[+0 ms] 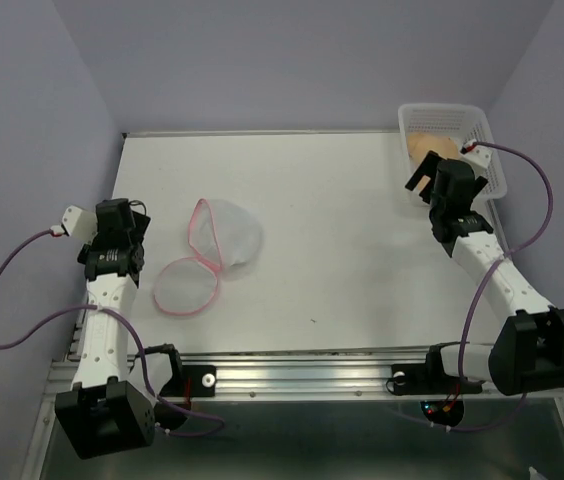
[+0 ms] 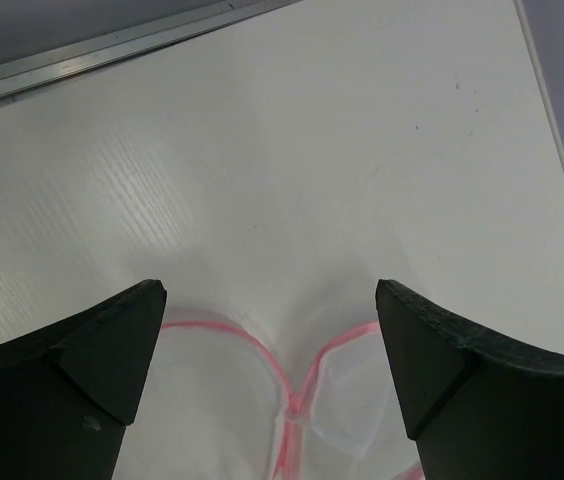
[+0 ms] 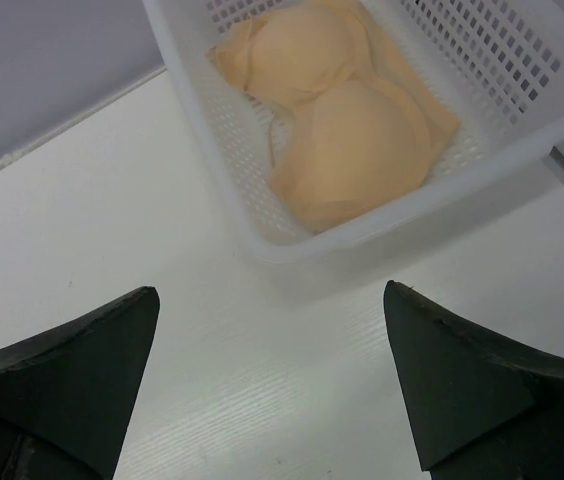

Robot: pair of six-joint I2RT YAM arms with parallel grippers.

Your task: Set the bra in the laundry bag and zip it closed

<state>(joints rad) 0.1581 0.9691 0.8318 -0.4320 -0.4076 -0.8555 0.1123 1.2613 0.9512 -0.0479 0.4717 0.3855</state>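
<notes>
From the top view, the laundry bag (image 1: 212, 255) lies on the surface (image 1: 352, 260) left of centre. Its 2 halves are spread apart, 1 toward the upper right and 1 toward the lower left. In my left wrist view, their joined rims sit at the bottom, between the left hand's (image 2: 270, 298) fingers. The basket (image 1: 489, 150) stands in the surface's upper right corner with the bra (image 1: 430, 146) inside it. My right hand (image 3: 272, 300) is just before the basket, not touching it.
</notes>
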